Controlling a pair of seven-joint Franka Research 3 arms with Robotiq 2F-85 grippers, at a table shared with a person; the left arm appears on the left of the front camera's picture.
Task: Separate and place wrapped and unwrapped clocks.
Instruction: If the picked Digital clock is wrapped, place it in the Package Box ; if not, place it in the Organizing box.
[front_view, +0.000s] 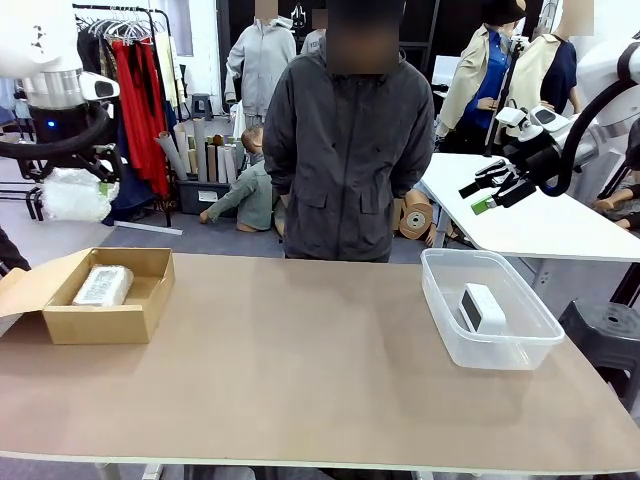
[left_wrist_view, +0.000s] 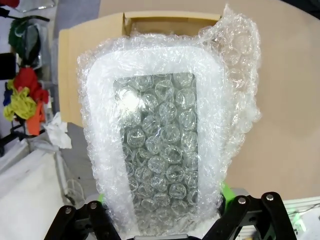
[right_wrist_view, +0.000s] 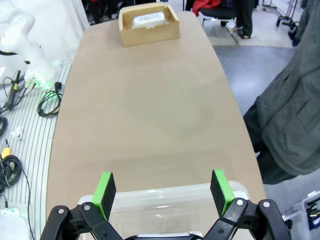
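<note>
Presently, the left claw (left_wrist_view: 160, 227) pinches a rectangular clock wrapped in clear bubble plastic (left_wrist_view: 162, 145), white-framed with a grey face behind the bubbles, gripped at its near end; in the front view this bundle (front_view: 72, 193) hangs in the air at the far left, above and behind the brown cardboard box (front_view: 140, 318), well clear of the counter (front_view: 300, 370). Second item: another wrapped rectangular clock in crinkly clear plastic (front_view: 103, 285) lies flat inside the same cardboard box, whose flap hangs open to the left; the right wrist view shows box and contents (right_wrist_view: 148, 19) at the far end of the brown counter. Third item: one bare smooth white rounded clock (front_view: 483, 306) lies inside the clear plastic tub (front_view: 447, 330) at the right part of the counter, tilted against the tub's floor. Right claw (front_view: 492, 190): raised in the air above and behind the tub, fingers spread wide with nothing between them; its own wrist view shows the green pads (right_wrist_view: 106, 189) well apart over the tub's far rim. A person in a dark grey jacket (front_view: 345, 150) stands at the far side of the counter, facing it, hands behind or out of sight.
</note>
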